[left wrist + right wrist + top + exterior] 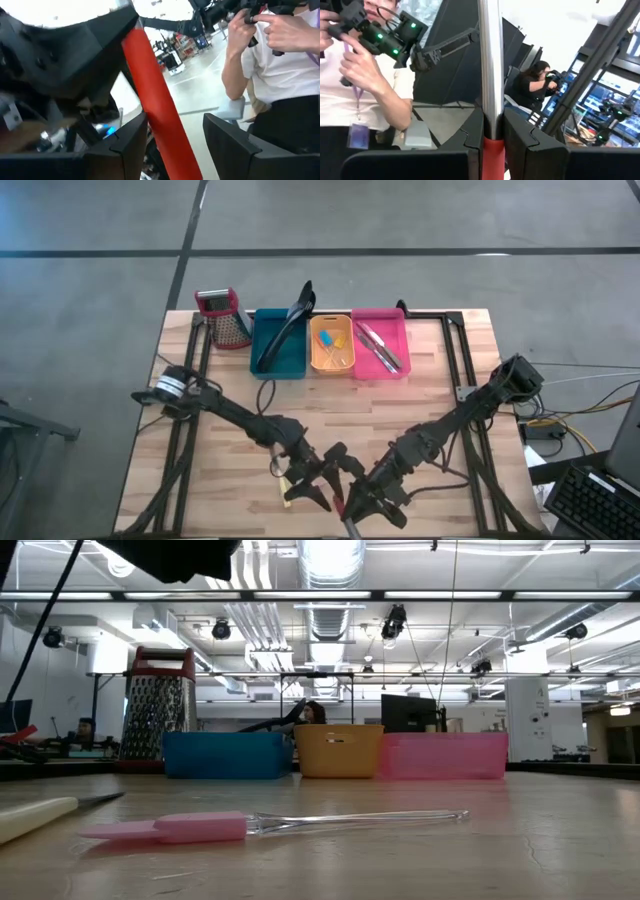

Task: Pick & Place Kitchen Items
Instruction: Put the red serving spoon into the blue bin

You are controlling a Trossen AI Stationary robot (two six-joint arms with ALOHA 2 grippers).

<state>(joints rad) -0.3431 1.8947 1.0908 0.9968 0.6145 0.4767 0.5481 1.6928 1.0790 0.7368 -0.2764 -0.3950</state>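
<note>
Tabletop (420, 410): only the right tool apparently gripping a utensil.

There are three bins, one teal (280, 345), one orange (331, 346) and one pink (380, 343), one box grater (226, 317), and two grippers, left (312, 488) and right (352, 502).

The wooden table (440, 390) carries three bins (331, 344), a grater (226, 317) and a pink spatula (190, 828).
</note>
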